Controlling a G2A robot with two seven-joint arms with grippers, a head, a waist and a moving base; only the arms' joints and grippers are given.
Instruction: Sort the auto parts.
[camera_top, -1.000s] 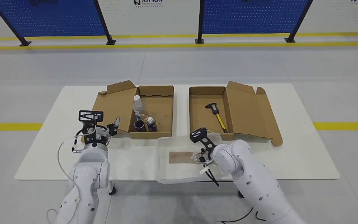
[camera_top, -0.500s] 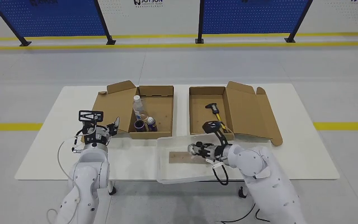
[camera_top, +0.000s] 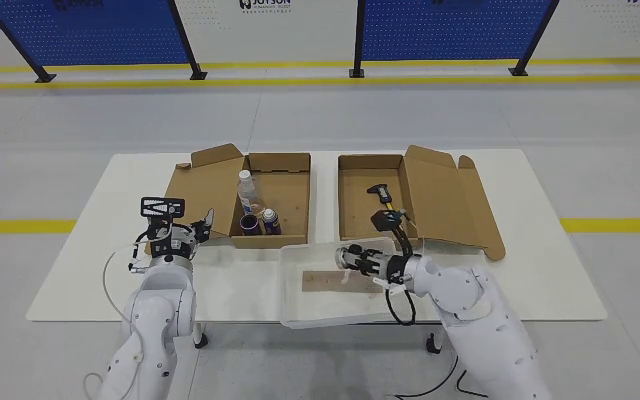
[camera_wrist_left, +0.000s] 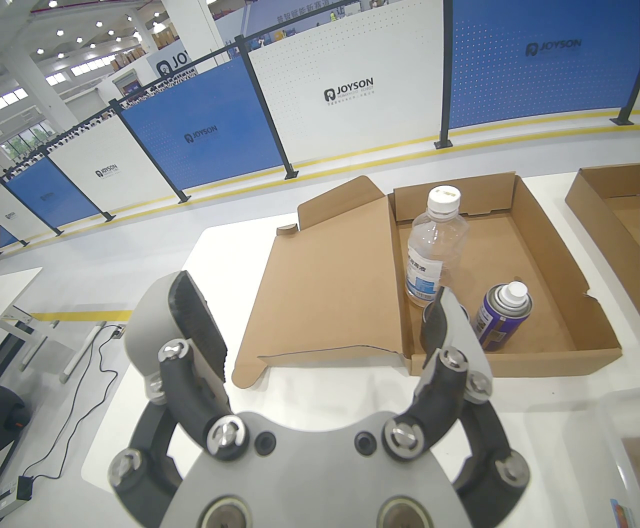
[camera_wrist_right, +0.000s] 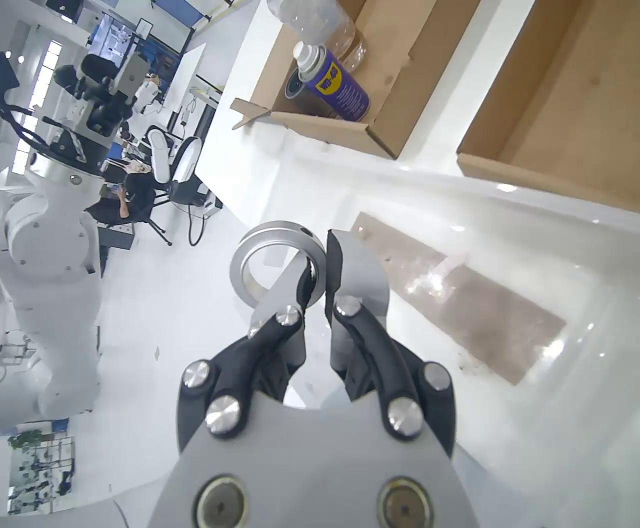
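R pincer is clenching metal ring over clear bin; L pincer is hanging released nr L box. Inside it bottle, spray can are sitting sorted; ring prob. last to place.

Silver metal ring, pinched at its rim by the right tool, hangs over the clear bin. Blue spray can, clear bottle and dark round tin stand upright in the left carton. A black-headed hammer lies in the right carton.
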